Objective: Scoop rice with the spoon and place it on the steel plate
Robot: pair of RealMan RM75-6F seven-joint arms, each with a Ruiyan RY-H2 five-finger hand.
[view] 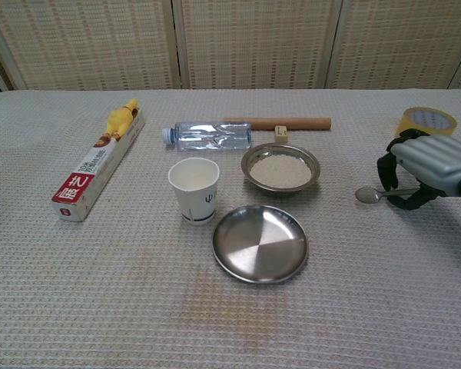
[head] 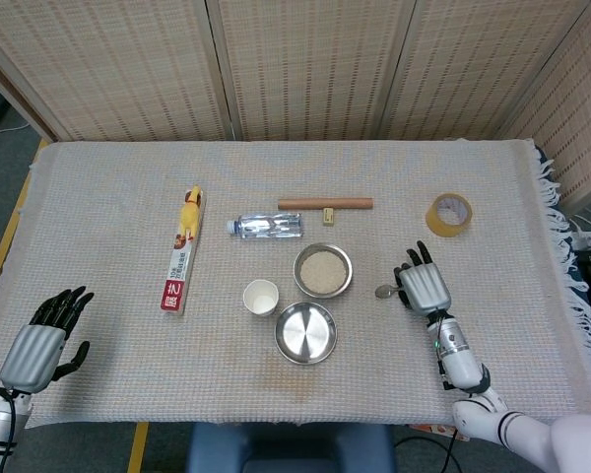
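The empty steel plate lies at the table's front middle, also seen from the head view. Just behind it stands a steel bowl of rice. To the right of the bowl, my right hand grips the handle of a small metal spoon; fingers are curled around the handle and the spoon's bowl points left toward the rice. In the head view the spoon sticks out to the left of that hand. My left hand rests at the front left corner, fingers apart and holding nothing.
A white paper cup stands left of the plate. Behind are a water bottle lying on its side, a wooden rod and a long box with a yellow toy. A tape roll sits behind my right hand.
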